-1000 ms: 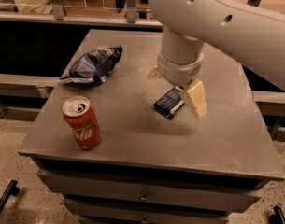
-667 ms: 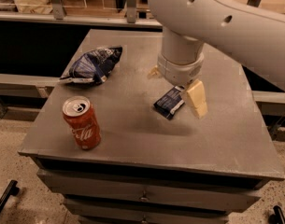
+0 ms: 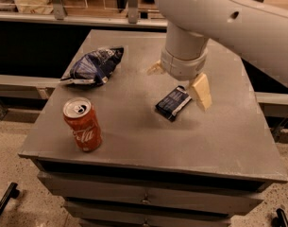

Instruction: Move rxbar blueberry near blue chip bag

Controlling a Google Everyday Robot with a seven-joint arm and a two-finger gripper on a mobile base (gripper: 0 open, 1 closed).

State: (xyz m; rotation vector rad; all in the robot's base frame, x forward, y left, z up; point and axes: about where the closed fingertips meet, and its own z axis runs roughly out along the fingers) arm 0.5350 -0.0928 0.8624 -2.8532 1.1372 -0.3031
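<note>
Rxbar blueberry (image 3: 173, 102) lies flat right of centre on the table (image 3: 134, 141), well apart from the blue chip bag (image 3: 94, 66) at the far left: your move is not yet made. The gripper (image 3: 179, 82) hangs just above the bar's far side. Its cream fingers (image 3: 200, 91) are spread wide, one at the bar's right end and the other out past its far left, and they clasp nothing. On this showing, the grasp, the carry leftward and the set-down beside the bag are all left for you to do.

Table: a grey, matte, faintly scuffed slab with a squared edge, set over drawers (image 3: 143, 200). Arm (image 3: 228, 18): a smooth pale tube with a banded collar at the wrist. Bag: crinkled glossy dark blue foil with white markings and a silvery edge, puffed and lopsided. It will likely slide if you nudge it. Red can (image 3: 83, 124), near left: an upright, rigid metal cylinder, standing nearer than a straight line from bar to bag. Bar: a thin navy rectangle in a slick wrapper with pale lettering, lying askew. It offers you little height to pinch.
</note>
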